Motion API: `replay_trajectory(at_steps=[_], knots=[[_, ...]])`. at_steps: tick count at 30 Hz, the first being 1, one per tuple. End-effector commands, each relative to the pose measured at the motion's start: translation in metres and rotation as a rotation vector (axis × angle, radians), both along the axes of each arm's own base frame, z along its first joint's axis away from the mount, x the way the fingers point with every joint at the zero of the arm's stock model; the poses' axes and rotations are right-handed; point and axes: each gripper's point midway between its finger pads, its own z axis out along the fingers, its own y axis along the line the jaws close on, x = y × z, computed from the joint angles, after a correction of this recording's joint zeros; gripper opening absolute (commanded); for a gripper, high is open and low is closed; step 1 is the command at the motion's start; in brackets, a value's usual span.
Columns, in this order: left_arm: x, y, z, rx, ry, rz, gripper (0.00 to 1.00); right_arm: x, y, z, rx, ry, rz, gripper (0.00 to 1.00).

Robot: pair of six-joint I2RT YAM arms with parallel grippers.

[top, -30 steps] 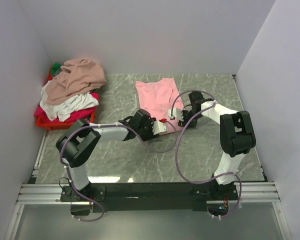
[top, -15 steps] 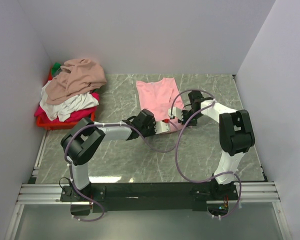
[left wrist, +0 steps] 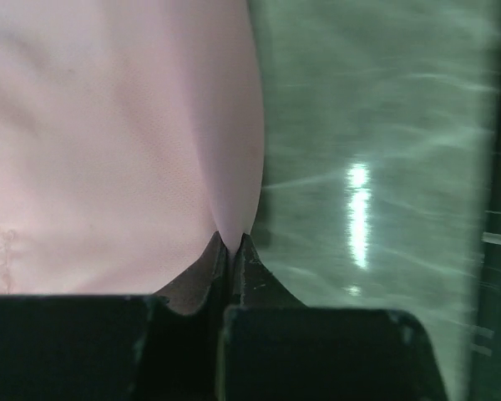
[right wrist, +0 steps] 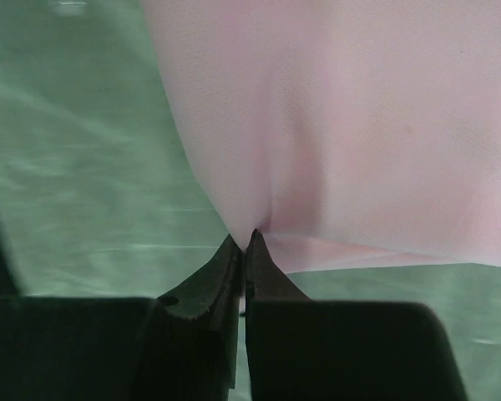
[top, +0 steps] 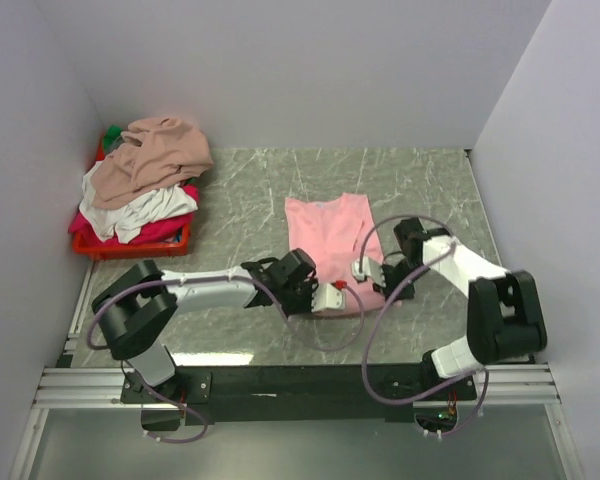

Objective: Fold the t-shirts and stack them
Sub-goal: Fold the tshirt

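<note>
I note pile of t-shirts (top: 145, 175) heaped in red basket (top: 130, 249), well left of pink t-shirt (top: 330, 235). Left claw (left wrist: 232, 242) pinched tight on pink t-shirt's near-left edge. Pink t-shirt flat on bench (top: 240, 200). Right claw (right wrist: 244, 237) clamped on its near-right edge.

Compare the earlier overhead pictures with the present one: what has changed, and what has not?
Both arms drew back toward their bases, dragging the light pink t-shirt nearer the front of the table. The left pincer and right pincer are shut on its near edge. The heap of shirts in the red basket stayed put.
</note>
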Motion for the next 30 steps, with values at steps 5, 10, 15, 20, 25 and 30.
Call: replay_trajectory(at_steps=[5,10,15,20,25,30], knots=[[-0.066,0.012,0.021,-0.07,0.171,-0.079,0.0,-0.052,0.002,0.026,0.07,0.044,-0.047,0.0],[-0.002,0.013,0.038,-0.131,0.053,-0.025,0.0,0.01,0.017,0.064,0.114,-0.058,-0.152,0.0],[0.095,0.013,0.057,-0.184,-0.044,0.066,0.0,0.117,0.029,0.104,0.124,-0.175,-0.314,0.0],[0.194,0.024,0.086,-0.264,-0.153,0.193,0.0,0.21,0.039,0.107,0.123,-0.214,-0.46,0.0],[0.253,0.048,0.069,-0.261,-0.166,0.328,0.0,0.267,0.043,0.1,0.128,-0.251,-0.569,0.0],[0.284,0.06,0.052,-0.231,-0.209,0.4,0.0,0.307,0.042,0.09,0.139,-0.314,-0.669,0.0]])
